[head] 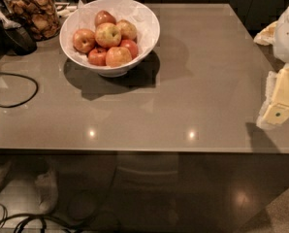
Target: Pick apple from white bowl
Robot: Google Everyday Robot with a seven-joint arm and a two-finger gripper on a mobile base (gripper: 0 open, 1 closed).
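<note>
Glossy grey-brown bench point(193, 81) fills the view, with the bowl point(150, 21) standing toward its far left corner. Atop the pile in that bowl sits the apple point(108, 34), pale yellow with a red blush, touching the smaller apples point(118, 56) packed around it. Crinkled white paper point(135, 8) lines the bowl. Near the bowl, to its left, stands a jar point(35, 8) of brown snacks, and a black cable point(18, 89) loops on the bench's left side. Well apart, over the right edge, hangs the hand point(279, 106); it is fully open.
</note>
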